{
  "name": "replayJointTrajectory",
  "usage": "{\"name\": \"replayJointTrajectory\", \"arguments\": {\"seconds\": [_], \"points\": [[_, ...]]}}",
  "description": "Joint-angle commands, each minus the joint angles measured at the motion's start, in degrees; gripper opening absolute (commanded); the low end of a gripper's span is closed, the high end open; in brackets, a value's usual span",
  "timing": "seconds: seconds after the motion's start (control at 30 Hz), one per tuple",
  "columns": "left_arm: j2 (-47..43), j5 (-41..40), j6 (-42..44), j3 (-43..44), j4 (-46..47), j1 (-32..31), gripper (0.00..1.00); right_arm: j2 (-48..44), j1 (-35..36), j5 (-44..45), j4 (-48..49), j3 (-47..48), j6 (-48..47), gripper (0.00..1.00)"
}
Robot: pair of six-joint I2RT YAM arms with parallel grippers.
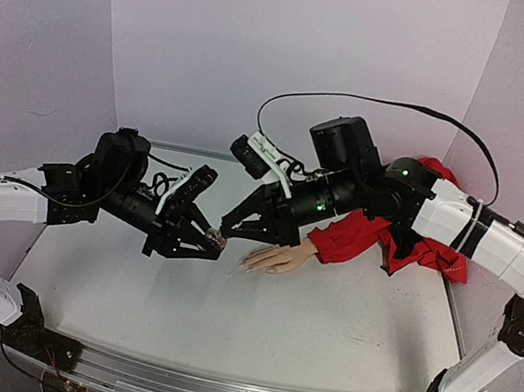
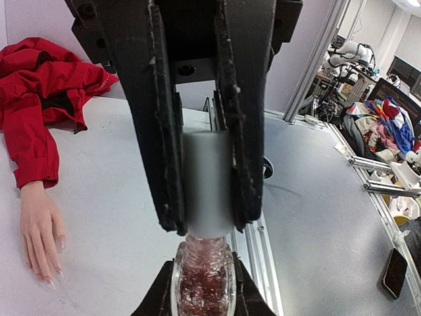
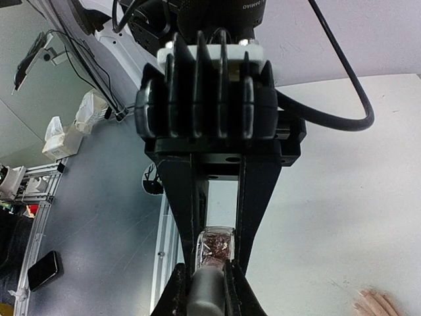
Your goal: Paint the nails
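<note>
We see the two grippers meet near the middle of the table (image 1: 318,338). The left gripper (image 1: 209,241) is clenched on the white cap (image 2: 207,181) of a small bottle (image 1: 218,240). The right gripper (image 1: 230,230) is clenched on the glass part of the same bottle, which has red sparkly stuff inside. In the left wrist view the cap sits right on the bottle's neck, squeezed between two black fingers (image 2: 161,164).

The mannequin hand (image 1: 276,258) lies flat on the table, just to the right of the bottle. Its red sleeve (image 1: 366,237) runs off to the right and the far side. Its fingers point left, toward the grippers. The nails (image 2: 49,280) are at the tips of those fingers. They are near the bottle but apart from it. From up top we cannot tell if the bottle rests on the table or hangs a bit above it. In the right wrist view only a few fingertips of the mannequin hand peek in at the lower right corner.
</note>
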Motion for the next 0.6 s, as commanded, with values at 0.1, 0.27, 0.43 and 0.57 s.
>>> {"name": "replayJointTrajectory", "arguments": {"seconds": [0.1,0.27,0.43,0.57], "points": [[-1.0,-1.3,-0.1,3.5,2.4,0.6,0.00,-3.5,0.4,0.8,1.8,-2.1,1.5,0.00],[-0.5,-1.6,0.0,3.2,2.3,0.6,0.00,-5.0,0.4,1.4,2.9,-3.1,2.3,0.00],[-0.4,-1.9,0.2,3.2,2.2,0.6,0.00,-5.5,0.4,1.8,3.4,-3.8,2.9,0.00],[-0.5,-1.9,0.1,3.2,2.1,0.6,0.00,-5.6,0.3,1.6,3.7,-4.0,2.9,0.00]]}}
